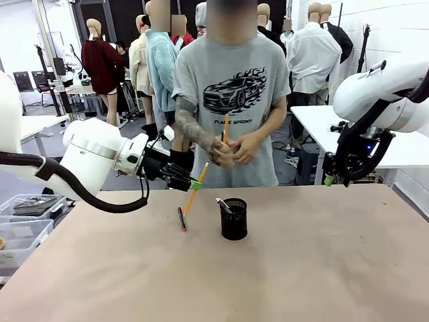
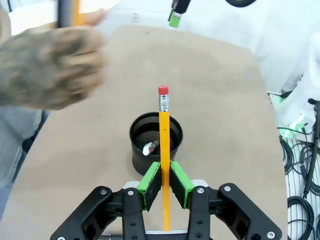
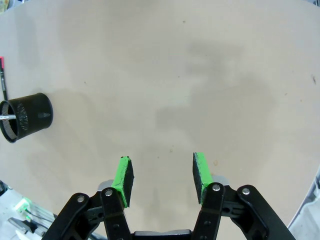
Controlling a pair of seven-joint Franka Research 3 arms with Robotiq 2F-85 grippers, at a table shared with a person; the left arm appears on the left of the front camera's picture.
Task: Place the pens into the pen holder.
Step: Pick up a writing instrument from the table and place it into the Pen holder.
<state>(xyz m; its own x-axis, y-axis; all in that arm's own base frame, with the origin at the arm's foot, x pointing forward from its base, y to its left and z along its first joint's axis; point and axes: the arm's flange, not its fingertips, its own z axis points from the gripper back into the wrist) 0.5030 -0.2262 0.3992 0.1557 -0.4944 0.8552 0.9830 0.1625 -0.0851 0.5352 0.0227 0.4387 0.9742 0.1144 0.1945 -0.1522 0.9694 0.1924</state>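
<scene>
Tan bench [image 1: 322, 268] carries the holder [image 1: 233, 219], one pen [image 1: 223, 204] already inside, and a red-ended pen [image 1: 181, 219] lying just left of it. Left tool [image 2: 165, 174] pinches a yellow pencil [image 2: 164, 130], tilted, left of the holder. A person's hands [image 1: 231, 149] beyond hold another pencil [image 1: 226, 126]. Right tool [image 3: 162, 175] hangs part open, well right of the holder.

Bright, even light overhead, the table [image 1: 322, 268] marked only by soft shadows, under the pen holder [image 1: 234, 219] and across its right side. Left wrist view: the person's hand [image 2: 47, 67] smears with blur up close, table edges bowing. Right wrist view crisp, faintly mottled shading.
</scene>
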